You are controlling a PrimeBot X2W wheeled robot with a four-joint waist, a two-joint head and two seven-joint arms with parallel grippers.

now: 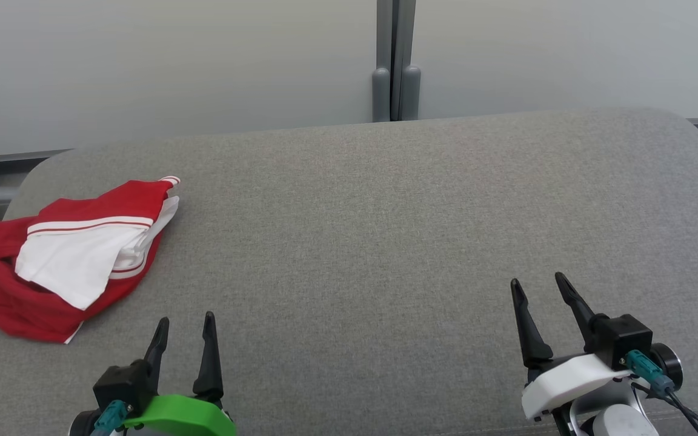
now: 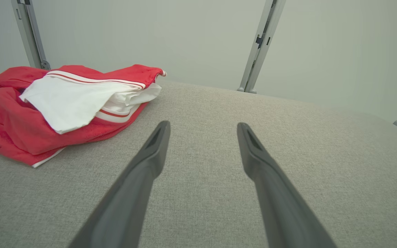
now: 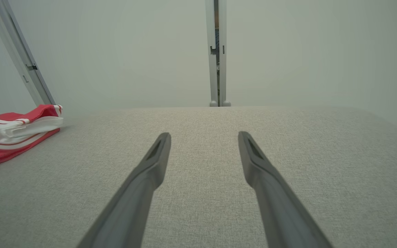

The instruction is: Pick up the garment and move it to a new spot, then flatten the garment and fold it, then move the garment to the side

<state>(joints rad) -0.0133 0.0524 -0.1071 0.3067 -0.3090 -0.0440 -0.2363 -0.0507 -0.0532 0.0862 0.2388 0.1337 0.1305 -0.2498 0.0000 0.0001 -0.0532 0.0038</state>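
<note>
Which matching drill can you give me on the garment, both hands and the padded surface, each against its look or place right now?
Things:
1 garment
2 left hand
3 right hand
4 padded surface

Descriptions:
A open, white mount, lower right of the head view
B grey woven fabric, under everything else
C crumpled, red and white, at the surface's left end
D open, green mount, lower left of the head view

Pairs: 1-C, 2-D, 3-A, 4-B
</note>
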